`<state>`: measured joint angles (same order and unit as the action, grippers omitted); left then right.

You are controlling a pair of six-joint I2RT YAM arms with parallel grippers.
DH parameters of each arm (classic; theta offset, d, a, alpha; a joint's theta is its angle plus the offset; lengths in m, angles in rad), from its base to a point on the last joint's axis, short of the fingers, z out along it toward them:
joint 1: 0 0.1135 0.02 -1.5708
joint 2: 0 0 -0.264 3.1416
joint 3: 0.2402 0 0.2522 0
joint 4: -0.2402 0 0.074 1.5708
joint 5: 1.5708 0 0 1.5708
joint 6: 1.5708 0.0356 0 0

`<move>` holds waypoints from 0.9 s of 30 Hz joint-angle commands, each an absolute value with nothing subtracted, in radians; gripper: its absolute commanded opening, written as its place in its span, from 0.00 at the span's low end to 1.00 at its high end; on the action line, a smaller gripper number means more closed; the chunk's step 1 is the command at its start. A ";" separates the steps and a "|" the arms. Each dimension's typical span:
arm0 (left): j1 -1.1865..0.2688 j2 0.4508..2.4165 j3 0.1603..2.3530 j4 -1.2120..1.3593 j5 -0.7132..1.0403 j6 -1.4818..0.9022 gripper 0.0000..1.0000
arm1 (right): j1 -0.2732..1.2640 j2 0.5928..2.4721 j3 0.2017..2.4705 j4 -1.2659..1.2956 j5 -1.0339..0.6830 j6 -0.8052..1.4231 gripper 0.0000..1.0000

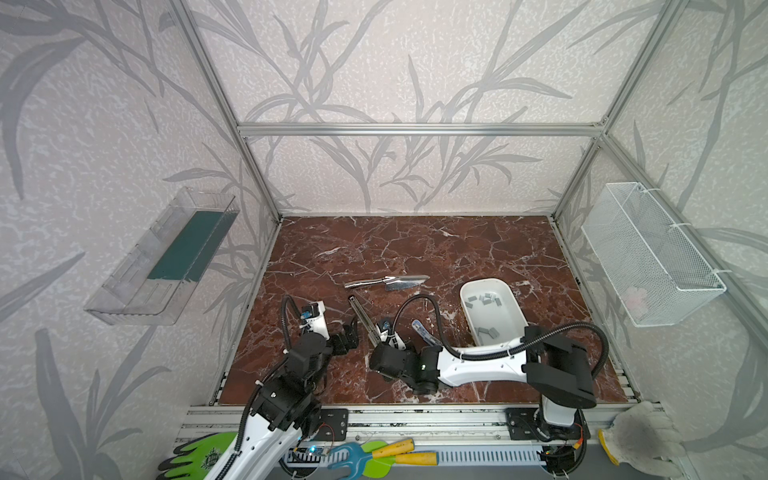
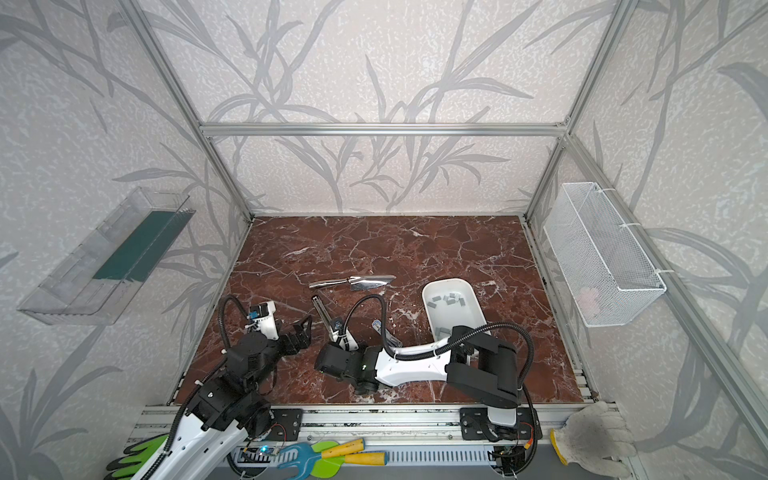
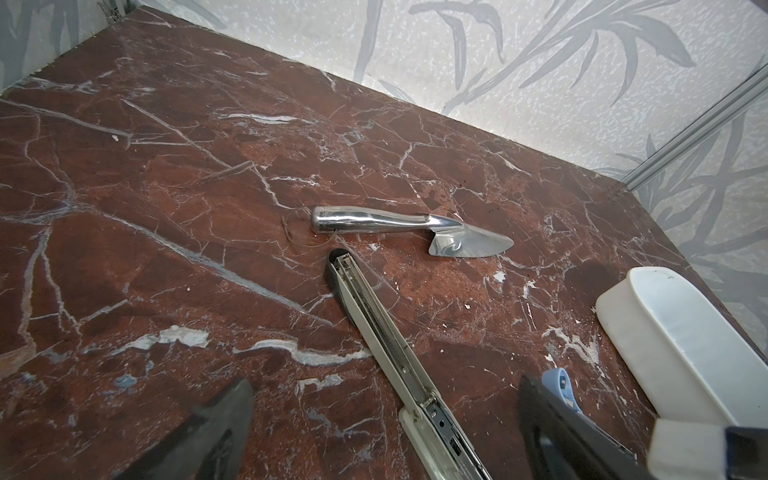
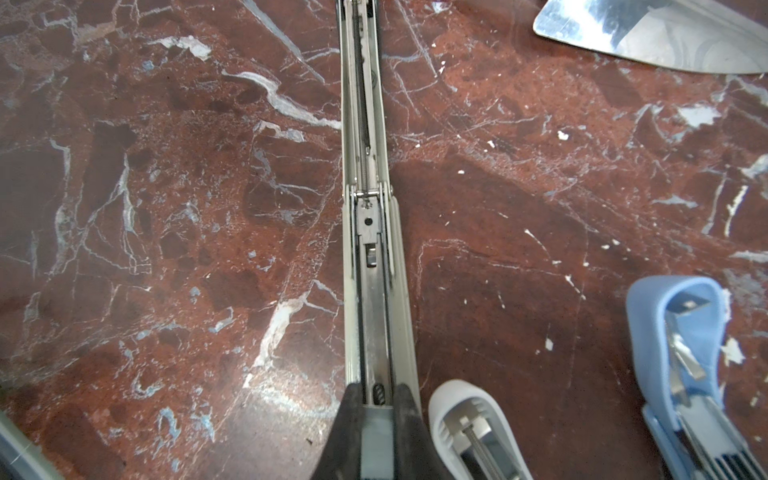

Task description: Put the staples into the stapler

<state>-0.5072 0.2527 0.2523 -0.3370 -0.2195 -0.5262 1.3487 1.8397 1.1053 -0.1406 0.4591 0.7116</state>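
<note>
A long beige stapler [image 1: 359,311] [image 4: 365,124] lies opened flat on the red marble table, its metal channel facing up. My right gripper [image 1: 377,338] [image 4: 383,401] sits at the stapler's near end, shut on a small grey strip of staples [image 4: 376,436] held over the channel. My left gripper [image 1: 349,332] [image 3: 386,432] is open, just left of the stapler, up in the air with nothing between its fingers [image 3: 224,432]. More staples [image 1: 486,299] [image 2: 451,298] lie in a white tray [image 1: 500,322] at the right.
A shiny metal trowel [image 1: 386,282] [image 3: 399,228] lies beyond the stapler. A blue stapler [image 4: 685,353] and a pale grey one [image 4: 469,428] lie open beside my right gripper. A wire basket [image 1: 652,257] and a clear bin [image 1: 162,257] hang on the side walls.
</note>
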 commanded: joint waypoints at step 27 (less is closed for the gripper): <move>-0.503 0.242 0.238 -0.338 -0.247 -0.535 0.99 | 1.346 1.799 1.073 -0.080 0.502 0.618 0.08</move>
